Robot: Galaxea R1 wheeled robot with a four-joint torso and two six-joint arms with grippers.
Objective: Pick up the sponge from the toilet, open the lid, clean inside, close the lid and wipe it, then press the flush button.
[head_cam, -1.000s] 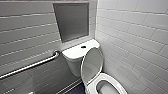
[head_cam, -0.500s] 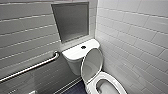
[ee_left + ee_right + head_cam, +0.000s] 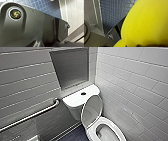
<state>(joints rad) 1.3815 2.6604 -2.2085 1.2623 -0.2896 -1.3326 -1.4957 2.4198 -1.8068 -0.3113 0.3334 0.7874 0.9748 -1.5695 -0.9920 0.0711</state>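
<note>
While it hangs above the blue mosaic floor (image 3: 111,12), the sponge (image 3: 146,21) looms bright yellow and very large in the right wrist view, and the right gripper (image 3: 131,40) is clamped around it, a dark finger lying against its rounded edge. From the head view the toilet (image 3: 75,109) stands in the corner of the room, apart from the sponge and well below the camera. Its lid (image 3: 92,110) is raised, standing nearly upright and leaning back toward the tank (image 3: 75,100), so the oval seat (image 3: 117,130) and the open bowl beneath it are exposed. On the flat white tank top the flush button (image 3: 83,93) sits as a small dark round spot near the middle, just behind the upper edge of the lid. A metal grab bar (image 3: 37,113) runs slanting along the tiled wall (image 3: 25,79) beside the tank, with its bent end near the tank's corner. Above the tank a flat grey panel (image 3: 71,68) is set into that wall, and a second wall of pale tiles (image 3: 135,84) meets it at the corner next to the toilet. In the left wrist view the robot's dark plate (image 3: 31,28) covers most of the blue tiled floor, and whether the left gripper (image 3: 38,44) is open or closed cannot be told
</note>
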